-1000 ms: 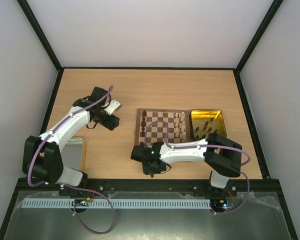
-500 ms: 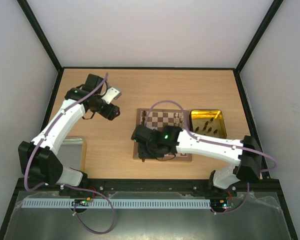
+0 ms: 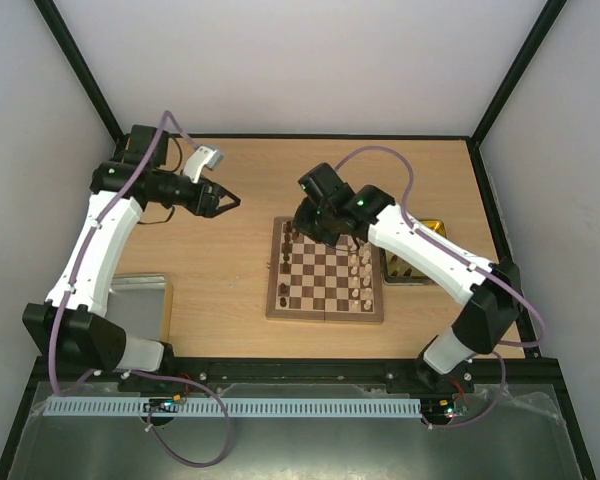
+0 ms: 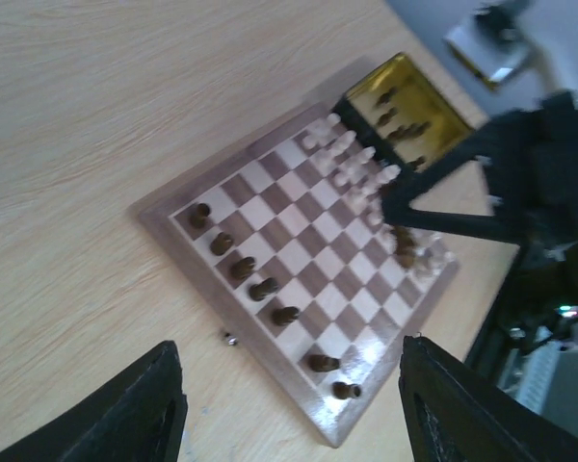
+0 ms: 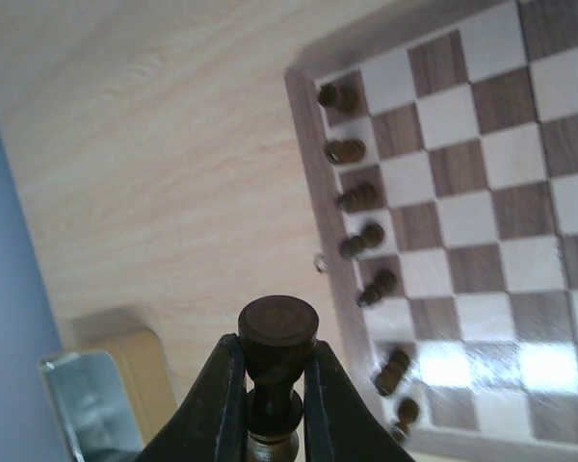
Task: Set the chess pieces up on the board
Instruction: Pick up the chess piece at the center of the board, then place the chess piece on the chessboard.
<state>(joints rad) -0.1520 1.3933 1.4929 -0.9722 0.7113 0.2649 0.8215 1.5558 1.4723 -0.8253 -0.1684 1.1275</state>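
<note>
Top external view: the shiny yellow tray point(image 3: 435, 229) sits just beside the right edge of the board point(image 3: 325, 316), partly hidden by the right arm. The left wrist view shows several dark chessmen point(image 4: 402, 114) lying loose inside this tray. A second, silver metal tray point(image 3: 142, 302) lies near the left arm's base; its contents cannot be made out.

The board rests flat on the wooden table point(image 3: 240, 270), its edges square to the table edges. A file of dark pieces point(image 3: 285, 262) stands along its left side and pale pieces point(image 3: 361, 270) along its right side.

The right gripper point(image 5: 273, 364) is clamped on one dark piece point(image 5: 277, 327), above the board's far left corner. The piece's long axis runs along the fingers, with its round flat head toward the wrist camera.

The left gripper point(image 3: 225, 203) hangs over bare table, well apart from the board, with its jaws spread and nothing between them.

The board is checkered wood with a mid-brown border.
</note>
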